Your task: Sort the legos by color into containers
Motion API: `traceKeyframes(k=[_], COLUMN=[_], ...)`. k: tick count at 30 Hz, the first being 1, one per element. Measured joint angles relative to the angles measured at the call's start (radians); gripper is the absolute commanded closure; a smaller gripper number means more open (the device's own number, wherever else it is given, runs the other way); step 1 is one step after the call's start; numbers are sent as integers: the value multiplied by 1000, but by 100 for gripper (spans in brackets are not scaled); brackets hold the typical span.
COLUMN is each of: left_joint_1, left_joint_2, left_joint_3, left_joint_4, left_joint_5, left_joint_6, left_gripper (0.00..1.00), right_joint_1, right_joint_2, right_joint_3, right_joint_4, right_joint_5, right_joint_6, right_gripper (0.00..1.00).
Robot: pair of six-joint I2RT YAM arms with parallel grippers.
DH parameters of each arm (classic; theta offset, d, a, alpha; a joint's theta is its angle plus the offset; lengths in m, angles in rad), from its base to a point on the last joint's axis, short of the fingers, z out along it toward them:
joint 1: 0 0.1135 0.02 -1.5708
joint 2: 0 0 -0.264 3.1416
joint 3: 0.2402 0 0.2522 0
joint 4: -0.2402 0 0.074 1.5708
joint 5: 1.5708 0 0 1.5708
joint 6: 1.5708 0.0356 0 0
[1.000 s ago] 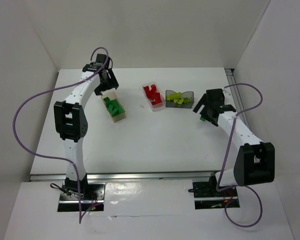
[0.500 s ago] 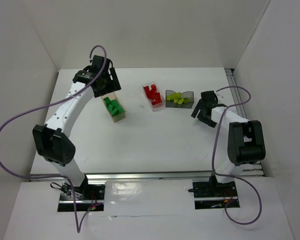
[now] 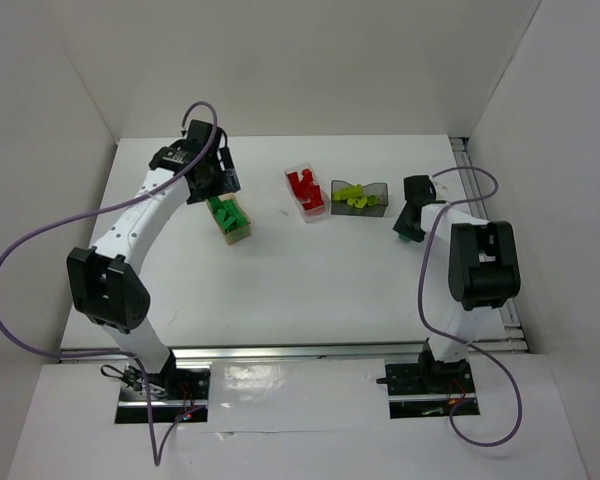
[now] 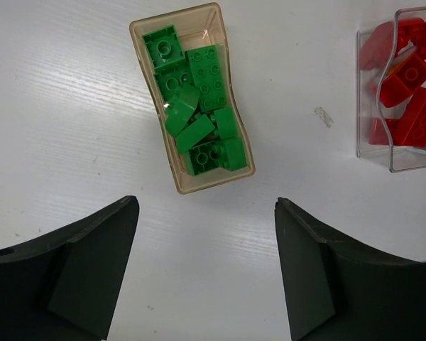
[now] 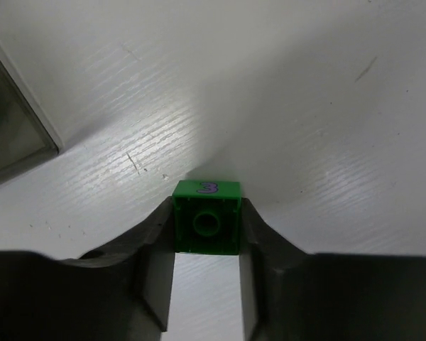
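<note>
- Dark green brick (image 5: 206, 217): clamped between the fingers of the right gripper (image 5: 206, 229), low at the tabletop (image 5: 305, 106), with the smoky grey box (image 5: 14, 121) ahead-left of that hand.
- Step: picking up the stray green one, it seems.
- Next, I'd say: lift it and carry it across to the tan box (image 4: 214, 182), which sits just ahead of the left gripper (image 4: 206, 206), whose fingers are spread apart.
</note>
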Motion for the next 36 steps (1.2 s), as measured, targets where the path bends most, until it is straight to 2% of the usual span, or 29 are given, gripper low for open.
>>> traceKeyframes(k=[5, 7, 10, 14, 16, 21, 27, 30, 33, 35, 36], left_joint_1=[26, 60, 153, 317, 390, 490, 523, 524, 525, 526, 526], left_joint_2=[-41, -75, -151, -240, -283, -377, -443, -461, -464, -464, -464], left_joint_3=[-2, -12, -56, -119, -152, -213, -238, -256, -271, -280, -282], left_joint_4=[-13, -14, -14, -16, -22, -31, -32, -35, -33, -34, -34], left_joint_5=[-2, 4, 21, 51, 74, 135, 184, 211, 224, 232, 237], left_joint_6=[1, 0, -5, -3, -3, 7, 31, 42, 49, 51, 53], left_gripper=[13, 13, 13, 5, 3, 1, 1, 1, 1, 1, 1], right_joint_1=[71, 154, 352, 589, 674, 723, 731, 739, 758, 771, 775], right_joint_2=[-58, -119, -189, -134, -25, 221, 489, 546, 562, 589, 603], right_joint_3=[-7, -8, 16, 167, 330, 652, 1007, 1064, 1073, 1112, 1131], right_joint_4=[-10, -14, -10, -10, -19, -26, -82, -93, -108, -120, -120], right_joint_5=[-6, -13, -24, -38, -46, -75, -125, -145, -158, -166, -170], right_joint_6=[8, 10, 16, 11, -2, -41, -76, -91, -101, -104, -105], right_gripper=[78, 78, 78, 78, 77, 75, 73, 71, 65, 56, 47])
